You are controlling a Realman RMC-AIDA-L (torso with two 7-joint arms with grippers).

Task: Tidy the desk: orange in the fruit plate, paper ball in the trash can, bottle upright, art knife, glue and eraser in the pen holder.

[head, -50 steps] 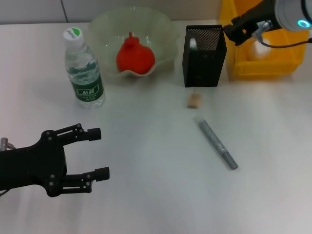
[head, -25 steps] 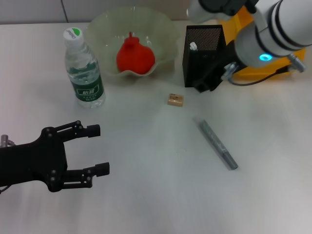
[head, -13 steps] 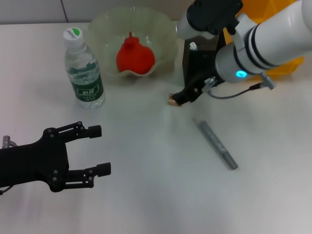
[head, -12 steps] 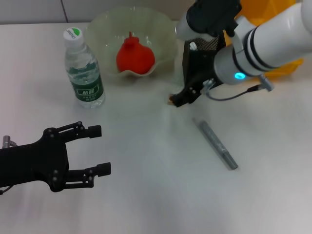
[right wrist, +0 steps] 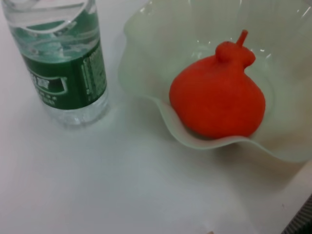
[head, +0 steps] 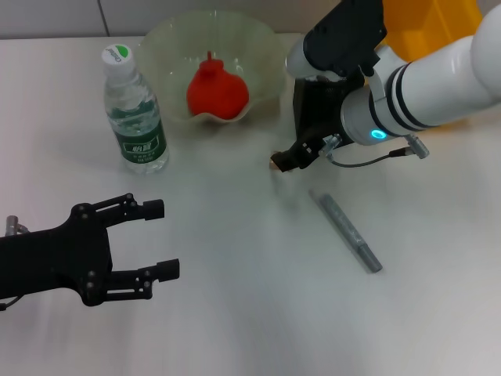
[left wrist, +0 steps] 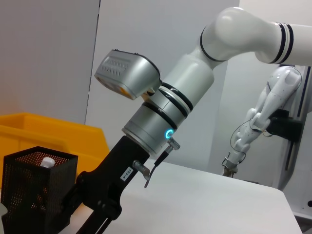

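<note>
Our right gripper (head: 291, 159) hovers at the eraser (head: 275, 163), center frame; its fingers are partly open. The left gripper (head: 160, 240), fingers spread, sits lower left, far away.

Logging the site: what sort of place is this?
Probably a robot lab staged as a desk: bare white table, mesh pen holder, yellow bin, and a second white robot arm standing behind.
</note>
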